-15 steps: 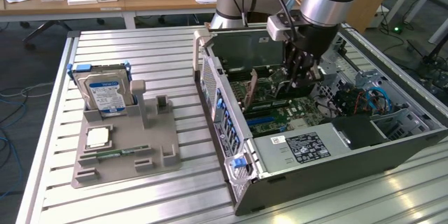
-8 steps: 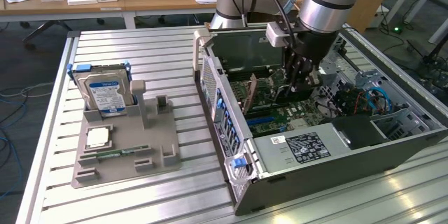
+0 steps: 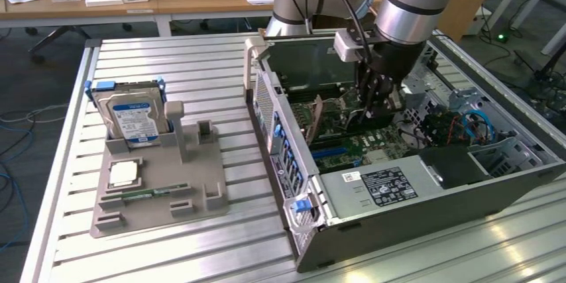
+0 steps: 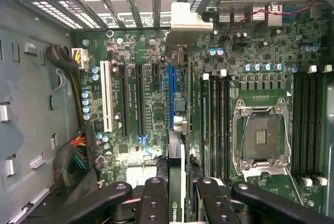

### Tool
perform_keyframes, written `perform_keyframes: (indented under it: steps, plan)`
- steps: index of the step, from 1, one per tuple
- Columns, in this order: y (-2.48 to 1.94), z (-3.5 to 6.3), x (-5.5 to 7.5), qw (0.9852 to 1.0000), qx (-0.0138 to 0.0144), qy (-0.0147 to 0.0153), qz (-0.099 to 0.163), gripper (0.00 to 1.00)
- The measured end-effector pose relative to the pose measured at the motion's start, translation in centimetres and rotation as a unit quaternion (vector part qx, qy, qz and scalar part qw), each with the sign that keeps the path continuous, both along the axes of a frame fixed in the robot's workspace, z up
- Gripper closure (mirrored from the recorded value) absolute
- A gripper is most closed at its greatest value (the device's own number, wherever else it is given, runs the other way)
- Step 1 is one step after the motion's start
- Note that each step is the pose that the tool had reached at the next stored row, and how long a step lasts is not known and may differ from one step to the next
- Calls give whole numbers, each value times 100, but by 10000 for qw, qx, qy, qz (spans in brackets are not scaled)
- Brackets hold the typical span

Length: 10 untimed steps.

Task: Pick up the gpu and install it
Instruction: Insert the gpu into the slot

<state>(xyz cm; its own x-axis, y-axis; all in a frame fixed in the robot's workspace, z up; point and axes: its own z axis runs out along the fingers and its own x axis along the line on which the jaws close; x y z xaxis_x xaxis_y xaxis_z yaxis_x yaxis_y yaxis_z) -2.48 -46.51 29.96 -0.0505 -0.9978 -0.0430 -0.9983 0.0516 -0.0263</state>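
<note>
Claw (image 4: 176,188), jaws narrowly parted, clamps thin black gpu (image 4: 177,145) edge-on over green motherboard (image 4: 156,114) inside open grey metal computer case (image 3: 398,230).

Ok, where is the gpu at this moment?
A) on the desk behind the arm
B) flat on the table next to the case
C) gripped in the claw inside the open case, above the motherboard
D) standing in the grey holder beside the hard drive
C: the claw clamps the gpu edge-on inside the case, over the motherboard.
</note>
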Motion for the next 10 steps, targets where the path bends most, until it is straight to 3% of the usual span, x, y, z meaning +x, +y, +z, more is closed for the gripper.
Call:
perform_keyframes:
  steps: [10]
  plan:
    - [-1,-94,-46,10000,-1,1,0,74]
